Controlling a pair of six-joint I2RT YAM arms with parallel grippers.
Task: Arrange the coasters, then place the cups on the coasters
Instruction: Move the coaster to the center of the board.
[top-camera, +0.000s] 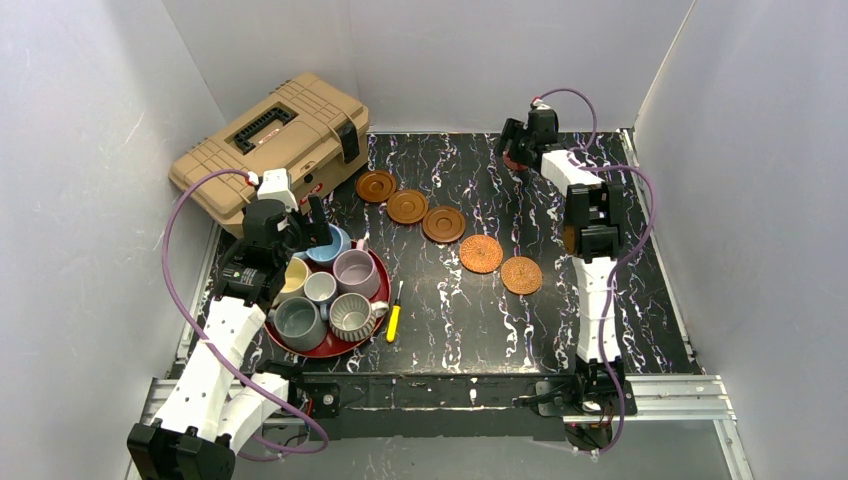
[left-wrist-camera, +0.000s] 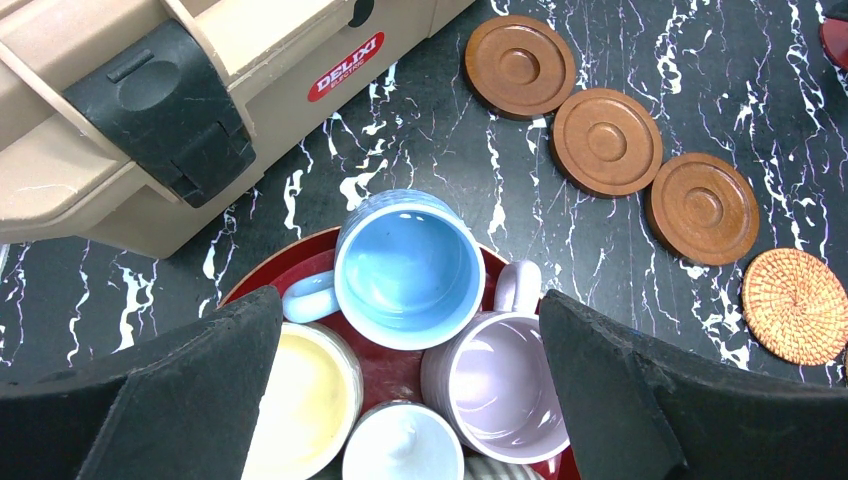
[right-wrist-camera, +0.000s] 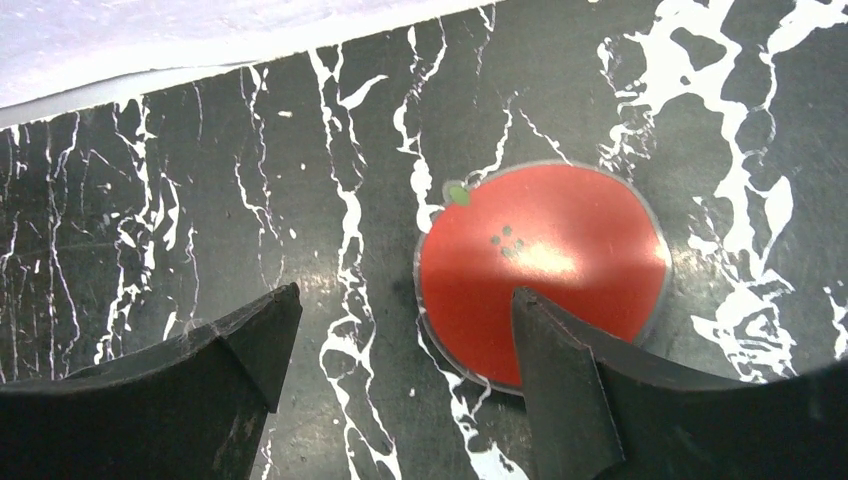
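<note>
Six cups stand crowded on a round red tray at the left. My left gripper hangs open just above them, over the light blue cup, with the mauve cup and cream-yellow cup by its fingers. Three dark brown coasters and two woven coasters run in a diagonal line across the table's middle. At the far back my right gripper is open, low over the table. The flat red coaster lies beside it, its near edge under the right finger.
A tan toolbox sits at the back left, close behind the tray. A yellow-handled screwdriver lies just right of the tray. Grey walls close in the table at the back and on both sides.
</note>
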